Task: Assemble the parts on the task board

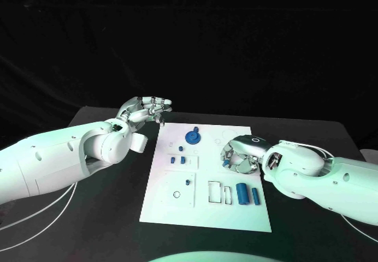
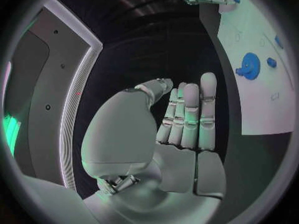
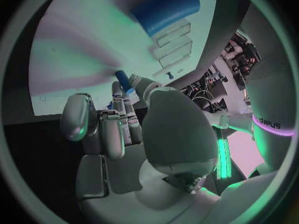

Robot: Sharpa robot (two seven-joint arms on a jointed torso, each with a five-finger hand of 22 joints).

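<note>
Black table (image 1: 315, 136) carries the white task board (image 1: 206, 213) at centre. Left hand (image 1: 146, 111) hovers off the board's far left corner, fingers apart, empty; its wrist view shows the fingers (image 2: 190, 114) straight. Right hand (image 1: 240, 154) sits over the board's right edge, pinching a small blue part (image 3: 122, 78), clearest in the right wrist view. Two blue cylinders (image 1: 247, 194) lie near the board's right edge, blue disc (image 1: 193, 136) at the far end.

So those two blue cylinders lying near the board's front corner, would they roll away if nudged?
Probably, if pushed sideways: the blue cylinders lie on their round sides on the flat task board. They look rigid and small, so likely light. Smooth sides might slip between fingers.
</note>
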